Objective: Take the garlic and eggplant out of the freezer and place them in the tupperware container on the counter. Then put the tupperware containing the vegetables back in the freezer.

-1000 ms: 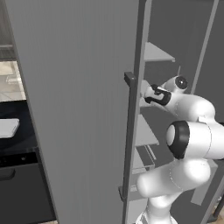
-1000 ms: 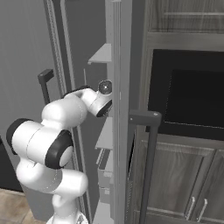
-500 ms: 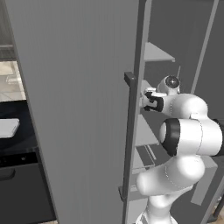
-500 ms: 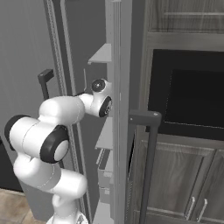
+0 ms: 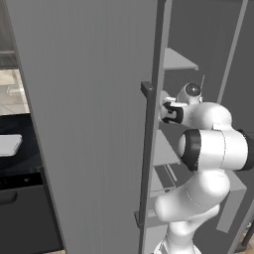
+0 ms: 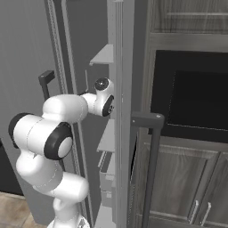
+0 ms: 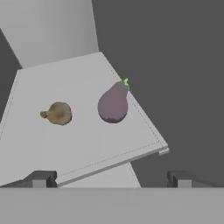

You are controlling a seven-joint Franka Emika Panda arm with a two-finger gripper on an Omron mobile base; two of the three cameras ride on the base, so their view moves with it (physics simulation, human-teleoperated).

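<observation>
We see the freezer point(image 5: 99, 124) standing open, its wide grey door swung out toward the left base camera, the dark bar handle point(image 5: 146, 154) running down its edge. To the door's left lies the black counter point(image 5: 30, 154) with the white tupperware container point(image 5: 9, 145) on it, well apart from the freezer's inside. In the right base view, dark wood-grain cabinets point(image 6: 187, 178) and a black recess stand to the right of the freezer.

In the hand view we look along the gripper point(image 7: 111, 178) at a pale grey shelf point(image 7: 78, 144). The eggplant point(image 7: 113, 104) lies on it near its right edge, and the garlic point(image 7: 57, 113) lies left of it, the two apart. The fingertips point(image 7: 40, 178) stand wide apart, holding and touching nothing, short of the shelf's front edge as far as we can judge from this angle.
</observation>
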